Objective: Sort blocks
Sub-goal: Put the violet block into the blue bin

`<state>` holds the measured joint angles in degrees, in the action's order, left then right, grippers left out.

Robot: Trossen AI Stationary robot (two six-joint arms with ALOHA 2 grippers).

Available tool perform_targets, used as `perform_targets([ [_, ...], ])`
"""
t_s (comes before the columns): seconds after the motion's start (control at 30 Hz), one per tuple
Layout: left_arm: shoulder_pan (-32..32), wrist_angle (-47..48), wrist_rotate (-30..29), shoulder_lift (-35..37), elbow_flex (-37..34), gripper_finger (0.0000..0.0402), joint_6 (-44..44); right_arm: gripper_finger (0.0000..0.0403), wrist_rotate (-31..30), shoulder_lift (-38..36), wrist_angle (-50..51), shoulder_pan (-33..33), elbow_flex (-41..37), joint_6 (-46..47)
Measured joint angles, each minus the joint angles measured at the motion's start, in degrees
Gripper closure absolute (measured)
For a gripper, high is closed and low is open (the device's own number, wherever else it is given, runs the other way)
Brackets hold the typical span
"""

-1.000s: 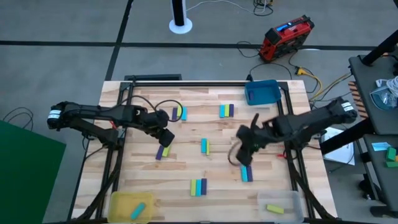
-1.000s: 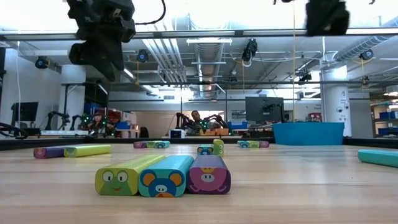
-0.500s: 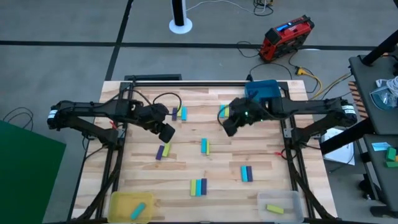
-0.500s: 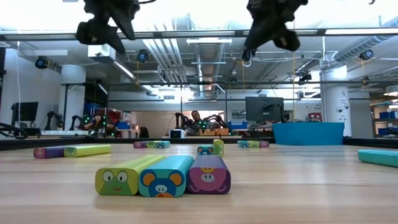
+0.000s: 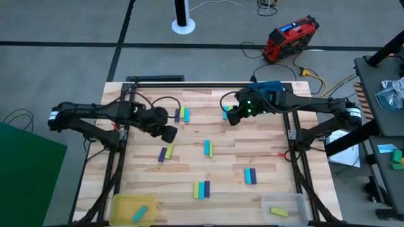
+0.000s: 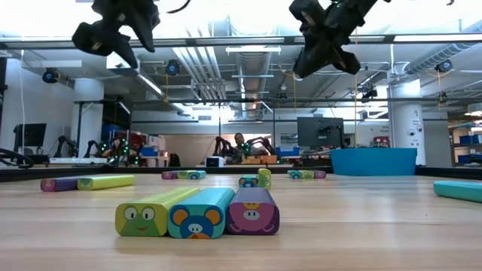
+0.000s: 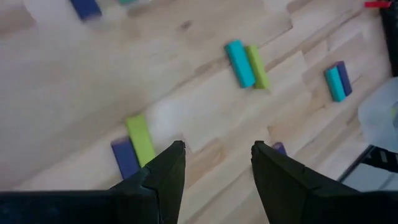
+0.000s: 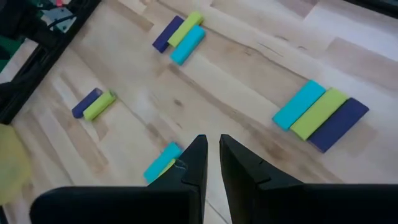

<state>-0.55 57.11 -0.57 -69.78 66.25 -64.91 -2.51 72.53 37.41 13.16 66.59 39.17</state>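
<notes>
Several blocks (image 5: 201, 189) sit scattered in small groups on the wooden counter (image 5: 271, 157): a yellow-green, cyan and purple trio near the front edge, a cyan and purple pair (image 5: 250, 176) toward the right, a cyan and yellow-green pair in the middle, and a purple and yellow-green pair (image 5: 165, 153) over on the left. Left gripper (image 5: 168, 133) hangs above that left pair, fingers spread apart with nothing in them. Right gripper (image 5: 231, 117) is up over the back of the counter near the blue tray (image 5: 266, 93), fingers almost together and empty. One cyan block lies in the yellow tray (image 5: 124, 203), and a yellow-green one in the clear tray (image 5: 291, 200).
</notes>
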Motion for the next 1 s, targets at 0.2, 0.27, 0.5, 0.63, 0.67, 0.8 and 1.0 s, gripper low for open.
perform_targets([
  [0.2, -0.9, 0.8, 0.9, 0.0, -0.4, 0.0239, -2.2, 0.0369, 0.6, 0.0, 0.3, 0.0, 0.0, -1.5],
  [0.27, -1.2, 0.9, 1.0, 0.0, -0.4, 0.0239, -3.1, 0.0369, 0.6, 0.0, 0.4, 0.0, 0.0, -2.2],
  [0.5, -1.3, 1.0, 0.9, 0.0, -0.4, 0.0239, -4.5, 0.0369, 1.2, 0.0, 3.1, 1.4, 0.5, -0.8],
  [0.63, -1.3, 1.0, 0.9, 0.0, -0.4, 0.0239, -4.5, 0.0369, 1.2, 0.0, 4.6, 2.3, 1.3, 0.7],
  [0.67, -1.3, 1.0, 0.7, 0.0, -0.4, 0.0239, -4.4, 0.0369, 1.2, 0.0, 5.1, 2.5, 1.6, 0.7],
  [0.8, -1.3, 1.0, -0.3, 0.0, -0.4, 0.0239, -3.6, 0.0369, 1.2, 0.0, 5.6, 3.1, 2.7, 3.3],
  [1.0, -1.3, 1.0, -2.0, 0.0, -0.4, 0.0239, -2.9, 0.0369, 1.0, 0.0, 5.6, 3.8, 3.4, 10.7],
])
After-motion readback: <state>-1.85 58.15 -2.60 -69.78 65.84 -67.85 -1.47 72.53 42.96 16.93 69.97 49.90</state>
